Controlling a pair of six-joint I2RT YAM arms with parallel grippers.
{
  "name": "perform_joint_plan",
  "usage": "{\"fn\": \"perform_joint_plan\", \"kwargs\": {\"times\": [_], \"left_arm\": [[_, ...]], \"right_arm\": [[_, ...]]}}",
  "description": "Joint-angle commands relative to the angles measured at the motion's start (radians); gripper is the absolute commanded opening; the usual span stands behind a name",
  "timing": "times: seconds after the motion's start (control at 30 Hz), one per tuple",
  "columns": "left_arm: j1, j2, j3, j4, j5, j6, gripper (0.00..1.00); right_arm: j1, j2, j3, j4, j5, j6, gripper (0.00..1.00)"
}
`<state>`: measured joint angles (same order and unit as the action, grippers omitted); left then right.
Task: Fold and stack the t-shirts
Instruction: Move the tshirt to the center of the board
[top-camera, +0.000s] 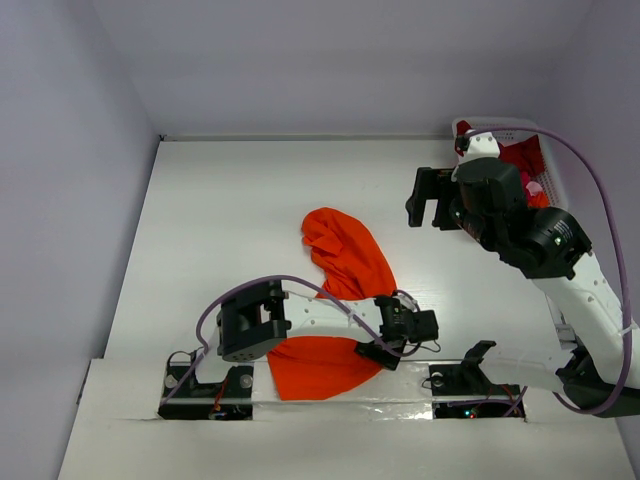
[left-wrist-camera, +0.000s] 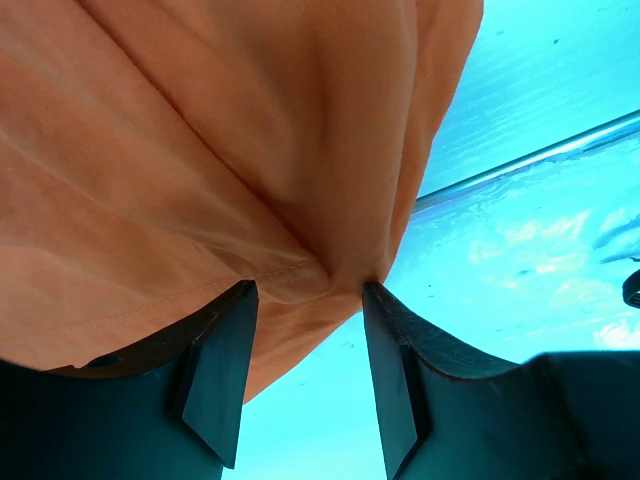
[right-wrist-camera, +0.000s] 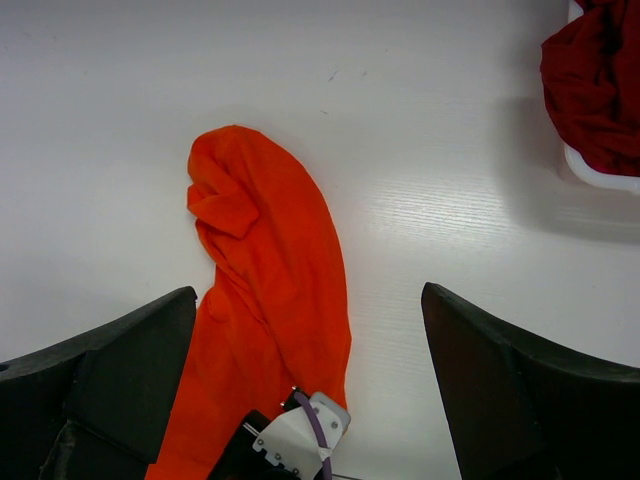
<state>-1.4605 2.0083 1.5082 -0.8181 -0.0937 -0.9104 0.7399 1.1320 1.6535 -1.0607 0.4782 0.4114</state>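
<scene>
Pale lavender walls (top-camera: 70, 150) enclose a white desk (top-camera: 220, 230) on its left, far and right sides; the near edge carries both arm bases. The left third of the desk lies bare from wall to near edge, as does the far strip along the back wall.

Left arm (top-camera: 300, 315): folded low over the near edge, elbow block at the left, forearm running rightward just above the surface.

Orange t-shirt (top-camera: 345, 260): centre of the desk, drawn into a long crumpled band from a bunched far end to a wider fan at the near edge, partly under the left forearm.

Left claw (top-camera: 390, 338): at the shirt's near right border, narrowed onto a gathered fold of orange cloth, which the wrist view shows lying loose between the two parted fingers (left-wrist-camera: 225, 370).

Right arm (top-camera: 590, 280): raised over the right side, clear of the desk.

Right claw (top-camera: 430, 200): spread wide, holding nothing, aimed down at the desk.

White basket (right-wrist-camera: 600, 180): far right corner, with a dark red t-shirt (right-wrist-camera: 595, 90) heaped inside.
</scene>
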Motion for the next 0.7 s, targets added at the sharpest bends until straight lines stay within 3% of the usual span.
{"fn": "perform_joint_plan", "kwargs": {"times": [0.0,0.67], "left_arm": [[-0.006,-0.033,0.027,-0.026,0.005,0.016,0.44],[-0.006,-0.036,0.017,-0.061,-0.064,-0.045,0.43]], "right_arm": [[0.001,-0.018,0.008,0.051,0.005,-0.013,1.0],[0.001,-0.017,0.023,0.045,0.0,-0.011,1.0]]}}
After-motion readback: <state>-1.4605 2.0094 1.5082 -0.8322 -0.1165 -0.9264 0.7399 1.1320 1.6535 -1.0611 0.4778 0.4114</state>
